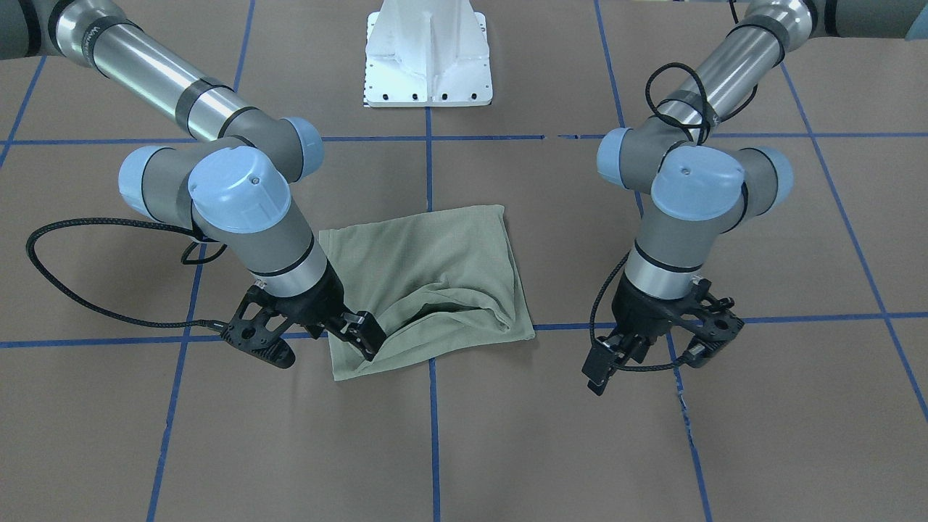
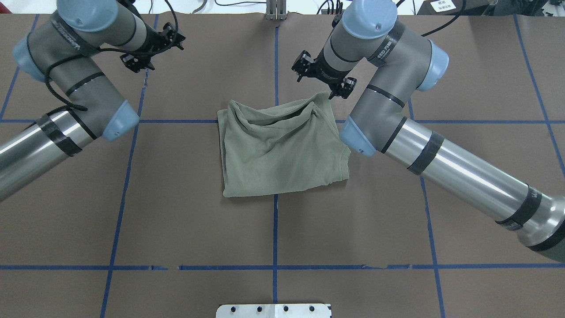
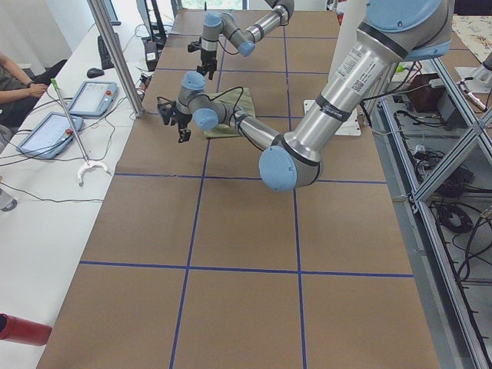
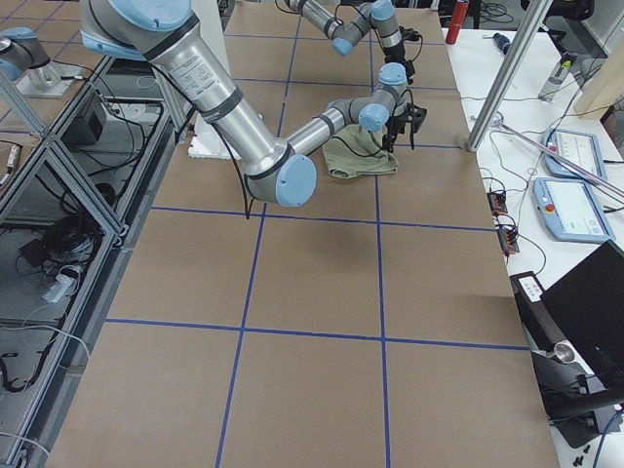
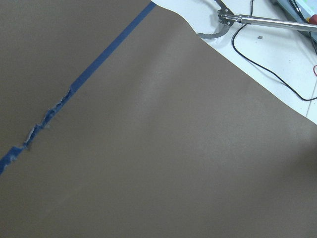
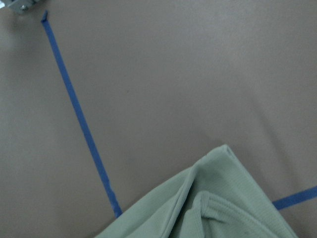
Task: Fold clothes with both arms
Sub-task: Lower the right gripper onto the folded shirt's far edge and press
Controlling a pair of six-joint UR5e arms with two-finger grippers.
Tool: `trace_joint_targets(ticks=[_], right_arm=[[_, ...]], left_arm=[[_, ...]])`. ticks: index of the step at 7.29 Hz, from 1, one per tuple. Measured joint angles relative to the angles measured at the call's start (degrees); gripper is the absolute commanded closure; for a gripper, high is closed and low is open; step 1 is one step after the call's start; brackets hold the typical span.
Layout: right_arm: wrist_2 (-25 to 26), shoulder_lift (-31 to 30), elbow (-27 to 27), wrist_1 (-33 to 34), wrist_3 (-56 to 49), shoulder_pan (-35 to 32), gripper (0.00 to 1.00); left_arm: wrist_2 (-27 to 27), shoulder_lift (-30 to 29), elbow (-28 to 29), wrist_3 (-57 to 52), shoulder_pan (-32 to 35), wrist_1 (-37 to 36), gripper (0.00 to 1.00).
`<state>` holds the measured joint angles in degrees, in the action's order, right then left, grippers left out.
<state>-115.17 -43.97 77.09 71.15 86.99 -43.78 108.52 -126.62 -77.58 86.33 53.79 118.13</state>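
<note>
"Overhead view shows it plainest. Where's the shirt (image 2: pixel 282 150)?"

"Middle of the bench (image 2: pixel 176 212), across a crossing of the blue tape (image 2: pixel 274 229). It's folded to a rough square. The edge away from the robot is rumpled, with a loose flap gaping."

"Is the right hand (image 1: pixel 324 346) gripping it?"

"Doesn't look so. It's up off the bench at one corner of that rumpled edge with its fingers spread wide. No finger touches the cloth, and nothing is pinched between them. Its wrist camera shows the corner lying on the bench."

"Why sit there, then?"

"My guess is that's the untidy end. Staying close lets it smooth the flap or take the corner up for another fold."

"And the left hand (image 1: pixel 656 355)?"

"Well apart from the shirt on the other side, also spread open and empty, over bare bench. Its wrist camera sees mostly brown cover and tape. It sits roughly level with that same edge. I'd say that keeps it from dragging the cloth while leaving it placed to come in for the opposite corner."

"Nearly done?"

"Mostly, I'd judge. The slack flap wants flattening first."
</note>
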Motion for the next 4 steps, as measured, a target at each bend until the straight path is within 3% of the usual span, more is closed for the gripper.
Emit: trace_joint_targets(ticks=[4], right_arm=[[3.6, 4.3, 1.1, 12.9, -13.6, 7.4, 0.0]], left_arm=[[1.8, 2.6, -0.5, -7.4, 4.1, 0.1, 0.0]])
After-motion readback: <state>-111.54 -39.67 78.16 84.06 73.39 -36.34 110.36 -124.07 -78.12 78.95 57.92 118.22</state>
